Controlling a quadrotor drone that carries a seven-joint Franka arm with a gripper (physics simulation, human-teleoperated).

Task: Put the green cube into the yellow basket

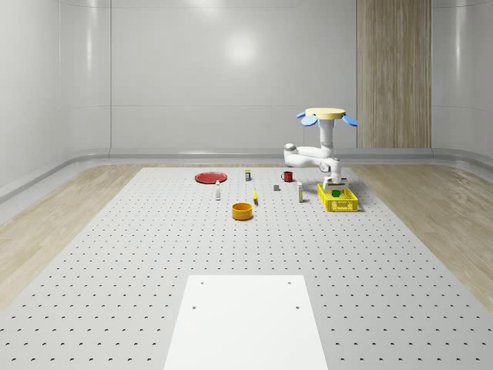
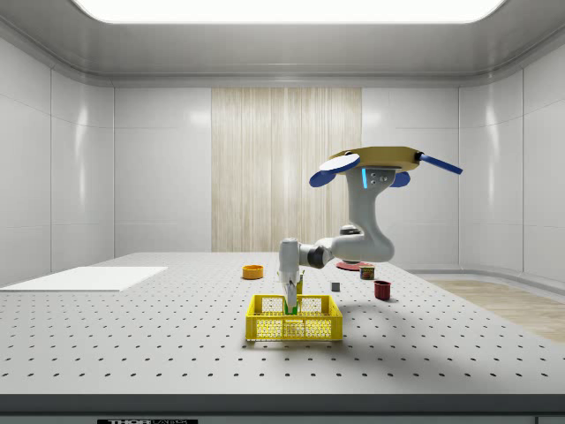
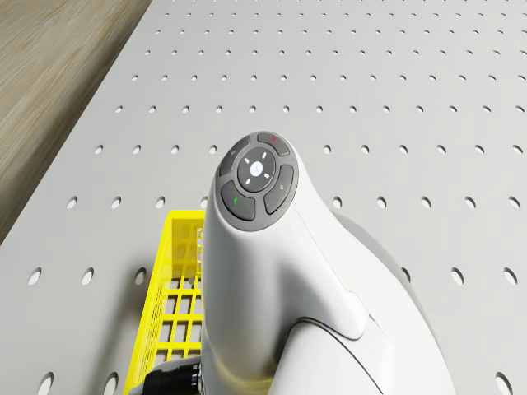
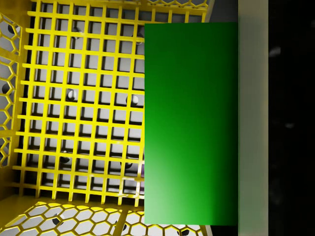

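I hover in the air beside the yellow plastic grid basket point(image 2: 293, 319), with my bent white arm point(image 2: 340, 247) reaching down so that my gripper point(image 2: 290, 305) hangs inside the basket's walls. From the side view I can see my flat yellow body with blue blades point(image 2: 375, 162) up high, well above the grey table with its rows of little holes point(image 2: 132, 344), and a bit of green between my fingers just over the basket floor. The whole-scene view shows more of the table: a round orange bowl point(image 1: 243, 210), a flat red plate point(image 1: 210, 177) and a small red mug point(image 1: 287, 176) sit well apart from the basket (the little bottles near them are too small for me to name). My drone view looks down on my own white arm joint with its round button pad point(image 3: 255, 175), and one yellow corner of the basket peeks out next to it. My wrist view is the closest: the smooth green cube point(image 4: 191, 123) looks like a tall plain green block, darker at one end and lighter at the other, pressed against one pale finger pad point(image 4: 252, 118). My jaws are squeezed on it, and the yellow grid floor lies right behind it.
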